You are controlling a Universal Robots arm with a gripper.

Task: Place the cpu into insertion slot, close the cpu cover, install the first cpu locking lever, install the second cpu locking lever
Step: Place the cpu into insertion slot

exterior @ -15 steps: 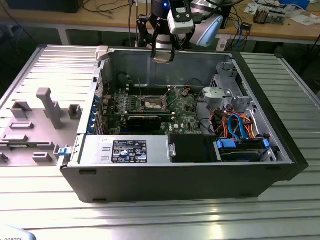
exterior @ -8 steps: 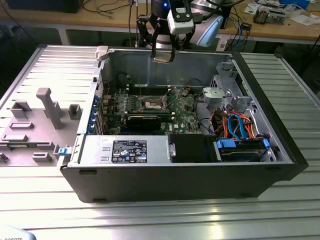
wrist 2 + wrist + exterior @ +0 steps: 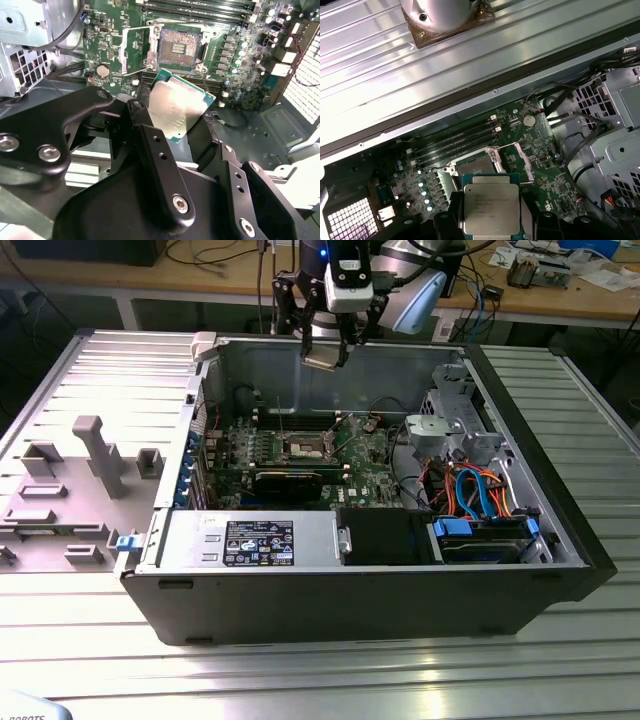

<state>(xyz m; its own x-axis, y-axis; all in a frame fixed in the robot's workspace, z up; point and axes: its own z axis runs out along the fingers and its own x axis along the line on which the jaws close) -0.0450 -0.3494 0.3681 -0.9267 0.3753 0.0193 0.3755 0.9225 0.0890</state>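
None of the four steps is finished: we see the gripper [image 3: 326,350] clenched on the cpu [image 3: 320,362] above the insertion slot. The insertion slot [image 3: 304,448] lies bare, its cpu cover [image 3: 134,50] open.

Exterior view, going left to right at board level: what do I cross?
Grey fixture blocks → insertion slot → metal drive cage → case's right wall. The gripper, holding the cpu, hangs above the slot, so it is left out.
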